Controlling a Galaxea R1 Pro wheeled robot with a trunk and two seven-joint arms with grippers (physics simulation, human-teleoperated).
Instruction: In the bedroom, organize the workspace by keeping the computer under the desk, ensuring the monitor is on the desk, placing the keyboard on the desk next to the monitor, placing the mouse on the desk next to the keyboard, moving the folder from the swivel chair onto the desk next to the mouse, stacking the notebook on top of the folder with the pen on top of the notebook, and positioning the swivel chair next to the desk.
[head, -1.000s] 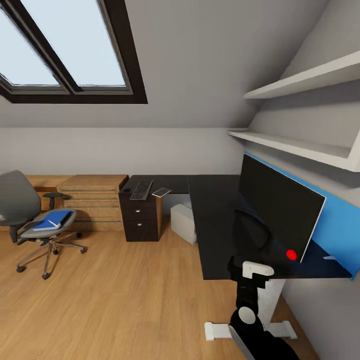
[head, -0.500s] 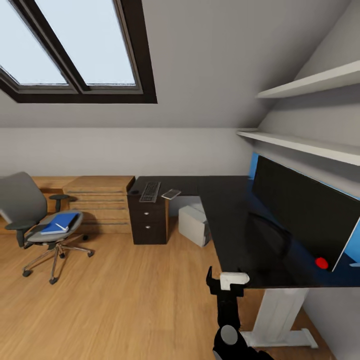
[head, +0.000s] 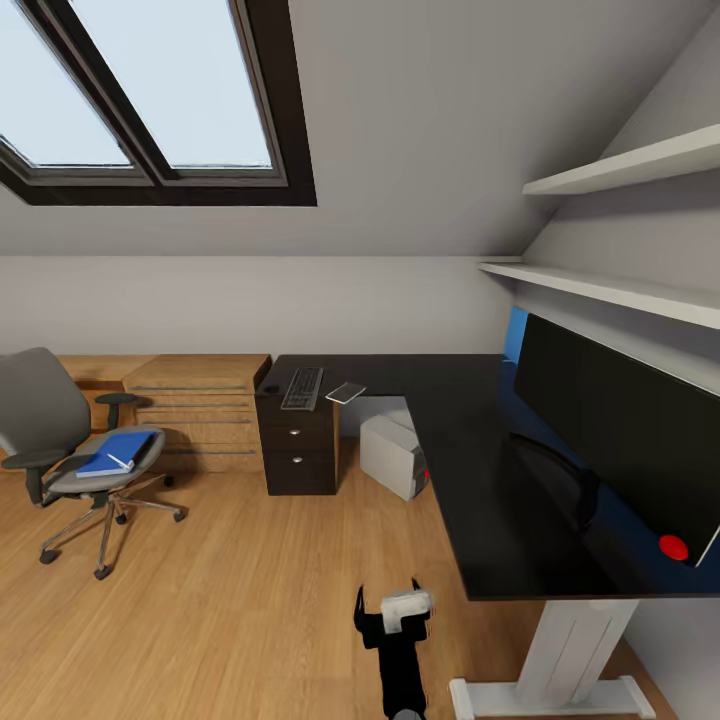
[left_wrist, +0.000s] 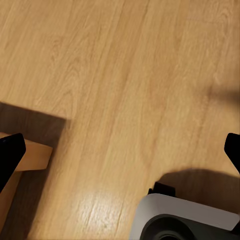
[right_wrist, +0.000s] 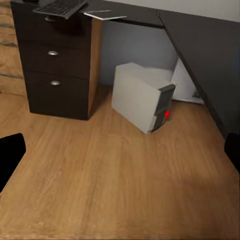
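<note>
Nearest in the head view, the right gripper (head: 388, 607) hangs low over the oak plank floor (head: 230, 600), its two dark fingers spread apart with nothing between them; in the right wrist view the fingertips sit at the far edges of the picture, wide apart and empty. The left gripper (left_wrist: 120, 150) is likewise spread, its black fingertips at opposite edges of the left wrist view over bare floor planks, holding nothing. Just beyond the right gripper stands the table (head: 480, 480), an L-shaped piece with a glossy black top and a white leg (head: 570, 650). The monitor (head: 620, 430) stands upright on the table's right wing, along the wall. Under the table, near the inner corner, the light grey computer (head: 392, 455) sits on the floor, beside the dark drawer unit (head: 297, 455) with round silver knobs. On the table above the drawers lie the keyboard (head: 302, 388) and, just beside it, a thin light-coloured flat item (head: 346, 392); a small dark mouse (head: 270, 388) sits at the keyboard's other side. Well apart to the left, the swivel chair (head: 60, 440) stands on the floor with the blue folder (head: 115, 452) lying on its seat. Behind it is an oak dresser (head: 195, 405), and a skylight (head: 140, 90) is set in the sloped wall.
</note>
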